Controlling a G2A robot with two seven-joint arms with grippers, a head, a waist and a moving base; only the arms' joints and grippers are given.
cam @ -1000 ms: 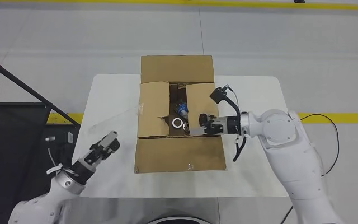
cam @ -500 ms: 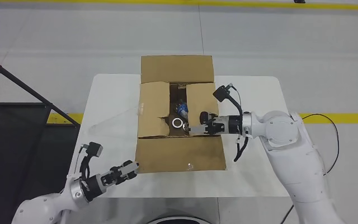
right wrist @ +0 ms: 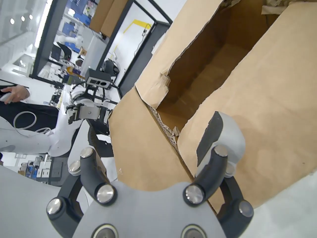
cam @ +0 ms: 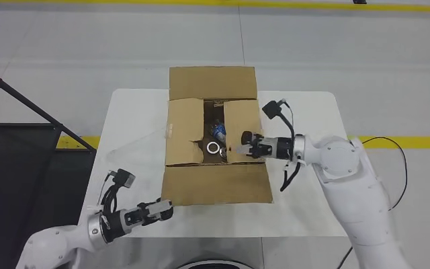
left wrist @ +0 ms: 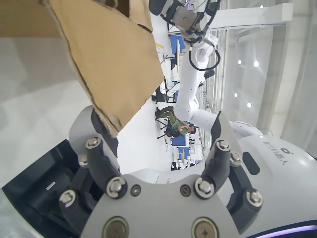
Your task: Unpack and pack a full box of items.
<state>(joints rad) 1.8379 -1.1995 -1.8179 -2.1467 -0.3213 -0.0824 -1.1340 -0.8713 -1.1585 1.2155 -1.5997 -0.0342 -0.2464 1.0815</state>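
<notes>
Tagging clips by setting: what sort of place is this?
Likely a robotics lab or warehouse hall: yellow floor lines, a cardboard box on a white table, a rack of cartons.

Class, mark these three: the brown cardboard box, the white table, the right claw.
brown cardboard box (cam: 211, 82), top view, far flap.
white table (cam: 134, 121), top view, bare surface.
right claw (cam: 239, 148), top view, between fingertips.

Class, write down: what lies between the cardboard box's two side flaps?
A narrow open gap. The top view shows a white ring-shaped item and a blue item down inside the box.
</notes>
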